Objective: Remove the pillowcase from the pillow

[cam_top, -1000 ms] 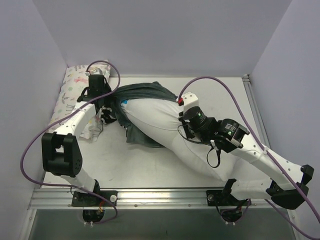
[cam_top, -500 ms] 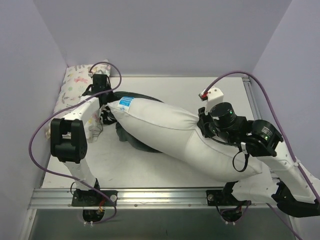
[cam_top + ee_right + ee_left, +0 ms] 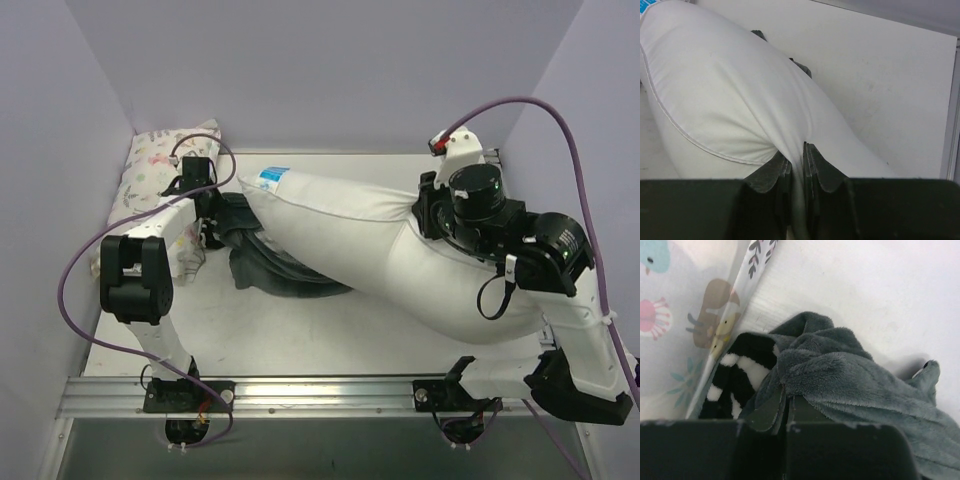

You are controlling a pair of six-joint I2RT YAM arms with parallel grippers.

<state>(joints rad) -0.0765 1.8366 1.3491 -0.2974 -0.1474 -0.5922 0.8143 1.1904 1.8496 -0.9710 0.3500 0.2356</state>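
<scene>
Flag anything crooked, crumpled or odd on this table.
The pillowcase lies bunched and mostly inside out, grey side up, partly under the pillow, which sits diagonally, pinched by the right gripper. The left gripper pinches the pillowcase. Nothing torn or spilled.

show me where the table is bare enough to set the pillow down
Free: the near strip of table between the pillowcase and the front rail, and the far band between the pillow and the back wall. Crowded: the left side, with the small printed pillow and pillowcase heap.
</scene>
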